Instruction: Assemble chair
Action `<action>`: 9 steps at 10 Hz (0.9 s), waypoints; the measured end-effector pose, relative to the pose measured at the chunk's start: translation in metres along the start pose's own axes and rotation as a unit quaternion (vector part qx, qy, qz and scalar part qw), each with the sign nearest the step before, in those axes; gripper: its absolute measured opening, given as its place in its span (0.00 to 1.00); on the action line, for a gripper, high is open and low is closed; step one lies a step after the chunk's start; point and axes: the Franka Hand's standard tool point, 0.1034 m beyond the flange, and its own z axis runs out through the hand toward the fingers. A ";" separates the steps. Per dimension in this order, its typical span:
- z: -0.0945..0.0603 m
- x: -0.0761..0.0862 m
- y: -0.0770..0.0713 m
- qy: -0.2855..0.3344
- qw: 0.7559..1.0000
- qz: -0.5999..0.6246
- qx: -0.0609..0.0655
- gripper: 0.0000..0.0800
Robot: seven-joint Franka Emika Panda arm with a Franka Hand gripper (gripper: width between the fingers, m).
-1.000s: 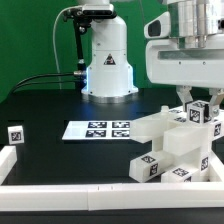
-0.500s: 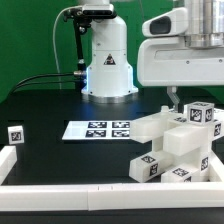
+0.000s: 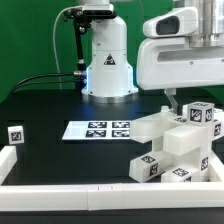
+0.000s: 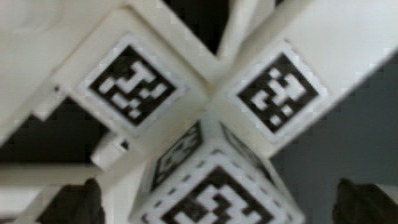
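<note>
Gripper [image 3: 172, 98] spread wide and holding nothing above the chair [image 3: 180, 140], a cluster of joined white blocks hard against the white border rail [image 3: 60, 187] at the black table's [image 3: 60, 105] front corner on the exterior view's right, one loose tagged block [image 3: 15, 133] well apart.

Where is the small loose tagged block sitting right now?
In the exterior view, the small tagged block sits alone at the far left of the black table, just beyond the far end of the left white border rail, left of the marker board.
</note>
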 end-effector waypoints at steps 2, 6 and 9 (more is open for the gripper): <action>0.001 -0.002 0.001 0.000 1.000 -0.002 0.000 0.76; 0.002 -0.003 0.000 0.000 0.998 0.069 0.003 0.35; 0.001 -0.001 -0.001 0.001 0.975 0.222 0.004 0.35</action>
